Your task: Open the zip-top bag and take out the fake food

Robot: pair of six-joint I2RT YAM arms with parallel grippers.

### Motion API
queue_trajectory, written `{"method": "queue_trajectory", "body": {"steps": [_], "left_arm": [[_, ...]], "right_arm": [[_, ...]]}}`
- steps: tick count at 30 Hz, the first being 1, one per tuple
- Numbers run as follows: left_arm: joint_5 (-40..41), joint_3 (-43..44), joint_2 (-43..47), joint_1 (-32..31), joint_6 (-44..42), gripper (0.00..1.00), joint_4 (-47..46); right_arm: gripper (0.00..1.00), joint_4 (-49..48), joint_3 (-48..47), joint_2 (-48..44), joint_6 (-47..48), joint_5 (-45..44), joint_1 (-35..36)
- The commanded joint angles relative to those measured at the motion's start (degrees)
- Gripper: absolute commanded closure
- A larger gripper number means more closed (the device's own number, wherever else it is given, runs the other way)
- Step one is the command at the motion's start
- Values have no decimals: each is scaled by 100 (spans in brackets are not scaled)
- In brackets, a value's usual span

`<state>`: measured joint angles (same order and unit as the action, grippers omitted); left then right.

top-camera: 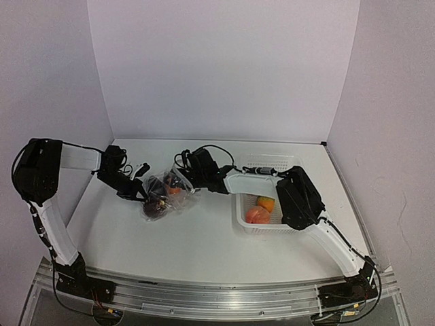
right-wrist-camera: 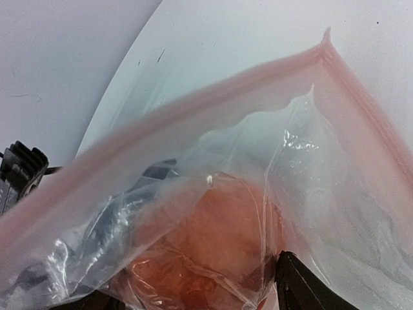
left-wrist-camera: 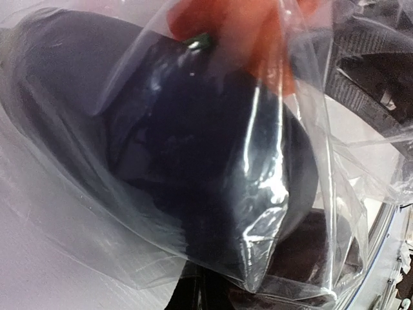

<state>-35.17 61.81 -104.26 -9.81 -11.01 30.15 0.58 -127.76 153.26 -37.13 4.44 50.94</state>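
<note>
Zip-top bag (top-camera: 164, 193) between two sets of jaws, grip indiscernible; two fake food pieces (top-camera: 257, 214) in one basket (top-camera: 265, 229).

A white mesh basket (top-camera: 262, 229) stands on the right half of the white table (top-camera: 197, 248), about midway between near and far. Pale walls (top-camera: 224, 68) enclose the far side, left and right. A metal rail (top-camera: 217, 293) runs along the near edge.

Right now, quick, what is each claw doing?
Left gripper: against the zip-top bag; fingers shut.
Right gripper: at the bag's zip edge; part open.
</note>
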Motion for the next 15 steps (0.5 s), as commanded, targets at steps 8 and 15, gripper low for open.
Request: {"method": "queue_trajectory", "body": {"steps": [8, 15], "left_arm": [[-792, 260, -85, -310, -826, 100, 601], [-1050, 270, -77, -297, -844, 100, 692]], "right_arm": [[19, 1058, -1072, 783, 588, -985, 167], [58, 953, -949, 666, 889, -987, 166]]}}
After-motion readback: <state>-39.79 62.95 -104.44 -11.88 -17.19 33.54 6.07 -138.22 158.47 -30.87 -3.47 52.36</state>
